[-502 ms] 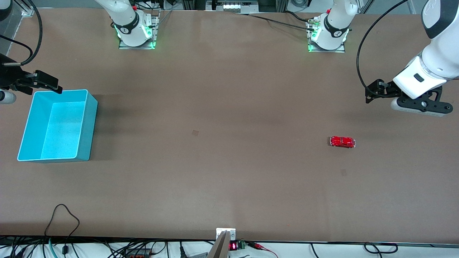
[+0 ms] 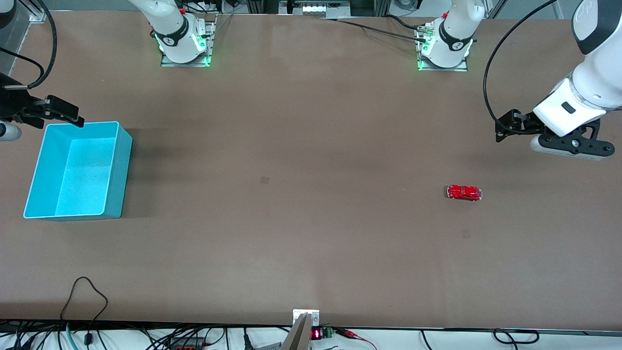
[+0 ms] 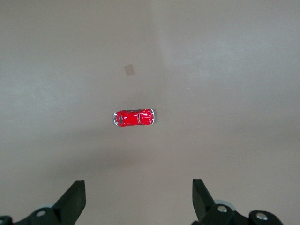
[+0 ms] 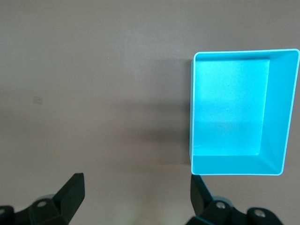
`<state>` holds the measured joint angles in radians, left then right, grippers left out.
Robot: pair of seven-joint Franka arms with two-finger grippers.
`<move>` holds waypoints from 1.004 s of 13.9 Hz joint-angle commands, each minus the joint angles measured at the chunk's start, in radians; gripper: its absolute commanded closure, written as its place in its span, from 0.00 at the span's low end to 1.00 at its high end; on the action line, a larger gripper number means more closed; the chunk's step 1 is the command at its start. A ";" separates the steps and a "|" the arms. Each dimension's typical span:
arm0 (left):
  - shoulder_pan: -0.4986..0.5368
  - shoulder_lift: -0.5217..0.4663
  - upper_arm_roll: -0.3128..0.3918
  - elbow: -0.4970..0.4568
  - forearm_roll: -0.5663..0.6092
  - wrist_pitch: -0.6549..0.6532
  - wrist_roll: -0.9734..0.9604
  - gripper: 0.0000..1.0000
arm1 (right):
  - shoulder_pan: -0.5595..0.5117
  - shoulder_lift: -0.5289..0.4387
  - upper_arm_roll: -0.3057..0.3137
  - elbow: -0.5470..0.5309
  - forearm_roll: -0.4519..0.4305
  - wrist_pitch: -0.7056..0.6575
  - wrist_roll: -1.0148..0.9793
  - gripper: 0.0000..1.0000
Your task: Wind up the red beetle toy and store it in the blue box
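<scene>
The red beetle toy (image 2: pixel 464 192) stands alone on the brown table toward the left arm's end. In the left wrist view the toy (image 3: pixel 134 117) lies ahead of my left gripper (image 3: pixel 138 187), which is open and empty. In the front view my left gripper (image 2: pixel 568 146) hangs over bare table near the toy, apart from it. The blue box (image 2: pixel 125 165) stands empty at the right arm's end. My right gripper (image 2: pixel 7 130) hovers by the box's corner. In the right wrist view it (image 4: pixel 136 180) is open and empty, with the box (image 4: pixel 234 166) just beside one finger.
The two arm bases (image 2: pixel 182 43) (image 2: pixel 444 48) stand at the table's edge farthest from the front camera. Small dark marks (image 2: pixel 265 180) (image 2: pixel 465 234) show on the tabletop. Loose cables (image 2: pixel 85 291) lie along the edge nearest that camera.
My left arm has shifted very slightly over the table. The toy, the box and the right arm have not moved.
</scene>
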<state>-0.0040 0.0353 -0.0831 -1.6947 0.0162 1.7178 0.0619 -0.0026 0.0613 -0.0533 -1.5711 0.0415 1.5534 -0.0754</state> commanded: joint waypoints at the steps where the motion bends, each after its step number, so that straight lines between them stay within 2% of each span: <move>1: -0.001 0.017 -0.003 0.035 -0.005 -0.035 -0.001 0.00 | -0.030 0.000 0.003 -0.004 0.018 -0.012 0.009 0.00; 5: 0.003 0.025 -0.001 0.033 -0.009 -0.107 -0.002 0.00 | -0.030 0.002 0.003 -0.003 0.018 -0.002 0.009 0.00; 8: -0.002 0.049 -0.003 0.032 -0.009 -0.255 0.003 0.00 | -0.031 0.002 0.003 -0.003 0.018 0.001 0.009 0.00; 10: -0.002 0.052 -0.003 0.018 -0.009 -0.297 0.028 0.00 | -0.031 0.002 0.003 -0.003 0.018 0.004 0.011 0.00; 14: 0.002 0.060 -0.001 0.004 -0.002 -0.225 0.365 0.00 | -0.031 0.003 0.003 -0.003 0.018 0.008 0.009 0.00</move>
<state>-0.0053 0.0882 -0.0839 -1.6943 0.0162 1.4671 0.2806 -0.0268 0.0670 -0.0546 -1.5750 0.0415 1.5567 -0.0752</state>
